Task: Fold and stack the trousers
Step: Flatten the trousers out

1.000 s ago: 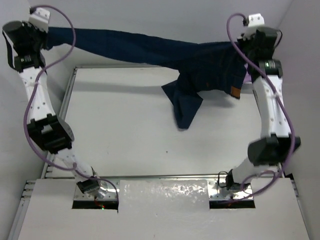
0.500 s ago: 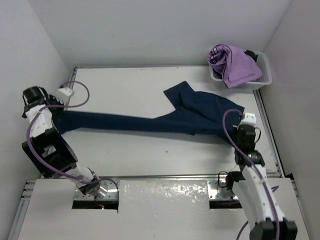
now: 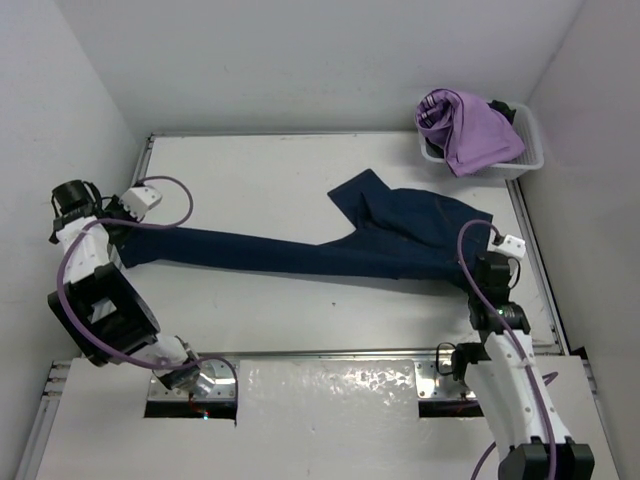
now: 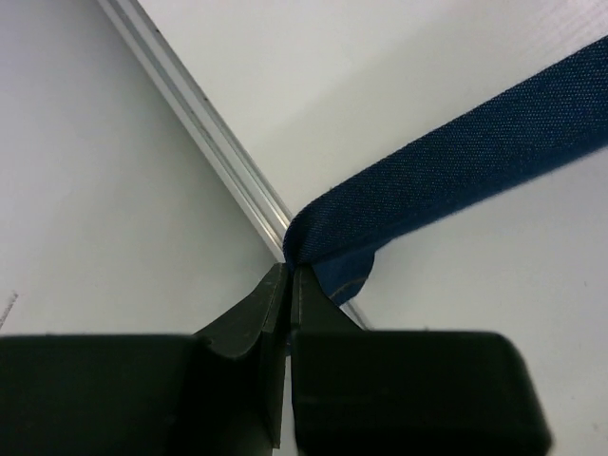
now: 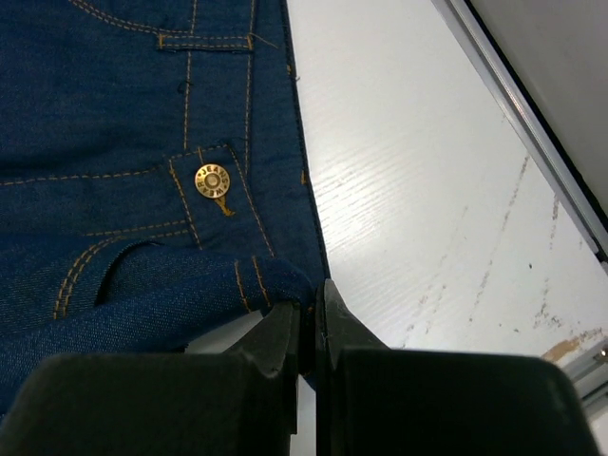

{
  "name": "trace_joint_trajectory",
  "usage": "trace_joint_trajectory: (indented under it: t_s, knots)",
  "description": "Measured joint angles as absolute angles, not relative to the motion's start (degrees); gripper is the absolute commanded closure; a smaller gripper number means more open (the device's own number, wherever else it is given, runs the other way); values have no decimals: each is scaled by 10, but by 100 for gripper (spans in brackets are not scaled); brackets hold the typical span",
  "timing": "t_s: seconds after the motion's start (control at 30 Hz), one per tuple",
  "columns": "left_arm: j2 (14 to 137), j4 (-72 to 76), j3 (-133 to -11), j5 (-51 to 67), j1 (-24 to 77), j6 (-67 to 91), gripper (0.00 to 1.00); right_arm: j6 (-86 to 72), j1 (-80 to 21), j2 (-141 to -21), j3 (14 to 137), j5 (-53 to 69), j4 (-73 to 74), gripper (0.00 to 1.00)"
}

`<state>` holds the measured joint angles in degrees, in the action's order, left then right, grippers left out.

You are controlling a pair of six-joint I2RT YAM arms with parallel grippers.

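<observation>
The dark blue trousers (image 3: 400,240) lie stretched across the table. One leg runs left as a long band and the other is folded up toward the back (image 3: 362,190). My left gripper (image 3: 118,240) is shut on that long leg's end at the table's left rail; the left wrist view shows its tips (image 4: 290,271) pinching the denim (image 4: 456,161). My right gripper (image 3: 482,262) is shut on the waist corner at the right. The right wrist view shows its tips (image 5: 313,290) clamped on the waistband fold, near a brass button (image 5: 213,180).
A white basket (image 3: 535,150) at the back right holds a lilac-purple garment (image 3: 470,130). A metal rail (image 4: 209,161) edges the table on the left, and another (image 5: 532,123) runs along the right. White walls close in on three sides.
A second ago both arms held the trousers high at the back. They have brought them down onto the table, stretched out. In the last half second the grippers shifted slightly rightward.
</observation>
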<state>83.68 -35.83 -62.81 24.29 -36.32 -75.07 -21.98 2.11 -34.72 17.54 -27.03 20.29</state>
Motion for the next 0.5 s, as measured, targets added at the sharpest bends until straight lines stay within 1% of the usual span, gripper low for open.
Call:
trace_joint_trajectory:
  t_s: [0.07, 0.1, 0.13, 0.17, 0.2, 0.23, 0.3, 0.33, 0.37, 0.43, 0.47, 0.5]
  knots:
    - [831, -367, -628, 240, -363, -775, 100, -236, 21, -332, 178, -275, 224, 100]
    - [827, -374, -625, 236, -363, -787, 99, -250, 21, -316, 177, -280, 243, 96]
    - [822, -383, -621, 232, -364, -802, 96, -263, 21, -299, 176, -286, 260, 86]
    - [816, -396, -613, 227, -365, -820, 91, -278, 21, -282, 175, -295, 277, 68]
    - [811, -413, -604, 219, -367, -839, 80, -296, 21, -262, 173, -308, 296, 54]
    - [806, -428, -596, 209, -370, -860, 76, -313, 21, -243, 171, -322, 315, 44]
    - [799, -467, -576, 183, -378, -895, 68, -337, 22, -217, 169, -352, 348, 35]
    - [797, -483, -569, 168, -380, -909, 66, -354, 22, -208, 169, -371, 366, 29]
    - [795, -503, -564, 152, -383, -922, 63, -367, 22, -201, 170, -387, 379, 26]
    - [790, -539, -562, 121, -384, -943, 55, -382, 22, -191, 174, -434, 403, 21]
    - [785, -554, -562, 108, -384, -951, 49, -383, 22, -189, 178, -454, 408, 17]
    - [778, -572, -563, 89, -384, -960, 47, -380, 22, -187, 187, -479, 408, 16]
